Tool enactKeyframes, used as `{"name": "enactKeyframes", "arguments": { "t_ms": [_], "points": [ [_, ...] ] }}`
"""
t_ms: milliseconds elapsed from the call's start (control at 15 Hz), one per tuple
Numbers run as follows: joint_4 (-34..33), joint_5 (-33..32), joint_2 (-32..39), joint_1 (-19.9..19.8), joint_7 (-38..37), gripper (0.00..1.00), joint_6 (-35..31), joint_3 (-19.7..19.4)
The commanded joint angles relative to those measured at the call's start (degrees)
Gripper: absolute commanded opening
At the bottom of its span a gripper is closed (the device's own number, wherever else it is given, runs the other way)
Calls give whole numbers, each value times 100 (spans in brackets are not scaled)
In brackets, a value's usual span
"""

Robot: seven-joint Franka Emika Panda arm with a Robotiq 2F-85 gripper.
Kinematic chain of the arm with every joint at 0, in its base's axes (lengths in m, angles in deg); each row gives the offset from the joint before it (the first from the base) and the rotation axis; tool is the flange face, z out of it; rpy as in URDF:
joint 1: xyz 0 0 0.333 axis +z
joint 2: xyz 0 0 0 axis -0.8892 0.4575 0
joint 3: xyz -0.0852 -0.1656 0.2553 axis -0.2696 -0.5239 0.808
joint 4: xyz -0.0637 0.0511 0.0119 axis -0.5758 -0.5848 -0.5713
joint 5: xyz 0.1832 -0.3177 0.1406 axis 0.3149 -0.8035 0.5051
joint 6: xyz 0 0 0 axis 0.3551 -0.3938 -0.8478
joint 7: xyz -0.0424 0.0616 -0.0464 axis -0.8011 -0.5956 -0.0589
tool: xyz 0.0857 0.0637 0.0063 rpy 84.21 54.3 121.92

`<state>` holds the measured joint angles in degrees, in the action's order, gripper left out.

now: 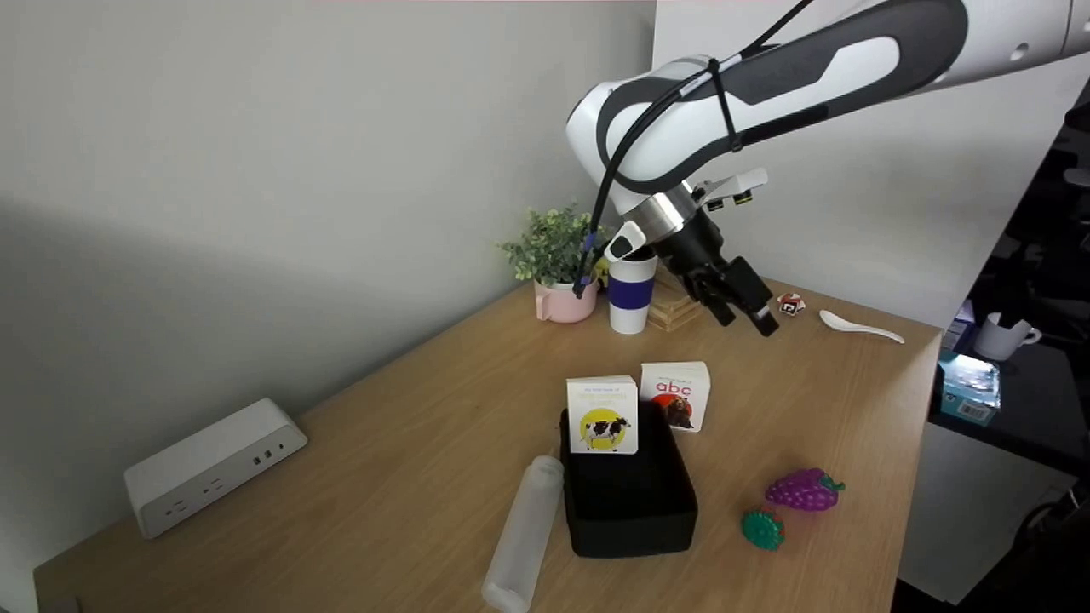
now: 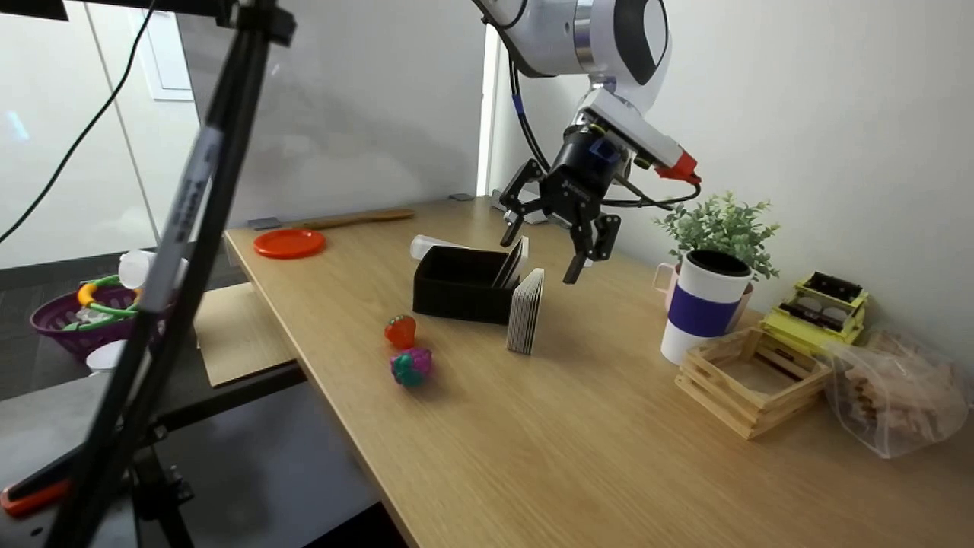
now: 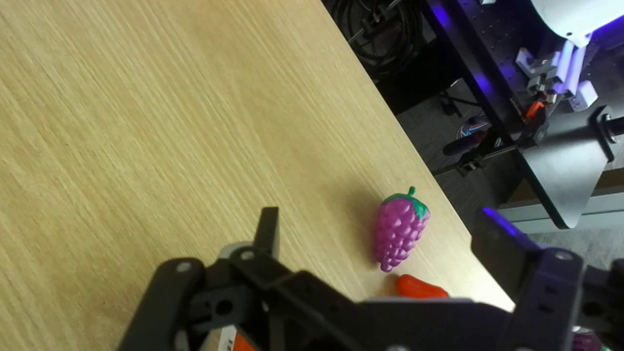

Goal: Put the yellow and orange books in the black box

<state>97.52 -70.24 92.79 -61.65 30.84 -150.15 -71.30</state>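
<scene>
The black box (image 1: 634,535) stands on the table and also shows in an exterior view (image 2: 460,301). The yellow book (image 1: 606,417) is inside it at one end, tilted, with its top above the rim; its edge shows in an exterior view (image 2: 515,260). The orange book (image 1: 679,394) stands on edge on the table just outside that end; its page side shows in an exterior view (image 2: 526,312). In the wrist view only a white and orange-red corner (image 3: 238,343) shows, likely of this book. My gripper (image 1: 746,320) (image 2: 541,257) (image 3: 380,217) is open and empty, raised above the table.
A white bottle (image 1: 526,532) lies beside the box. A purple grape toy (image 1: 804,490) and a strawberry toy (image 1: 763,528) lie near the table edge. A cup (image 2: 704,301), wooden crate (image 2: 753,380), plant (image 2: 719,232) and red plate (image 2: 289,243) stand around. A white spoon (image 1: 860,327) lies farther off.
</scene>
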Motion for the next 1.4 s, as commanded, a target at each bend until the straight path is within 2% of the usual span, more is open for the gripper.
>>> {"name": "enactKeyframes", "arguments": {
  "t_ms": [0,200,667,1333],
  "points": [
    [0,0,5,6,-2,100,-1,0],
    [0,0,5,-4,-2,100,-1,0],
    [-55,-15,128,-9,269,100,-728,79],
    [41,39,223,97,26,100,-2349,102]
  ]
}}
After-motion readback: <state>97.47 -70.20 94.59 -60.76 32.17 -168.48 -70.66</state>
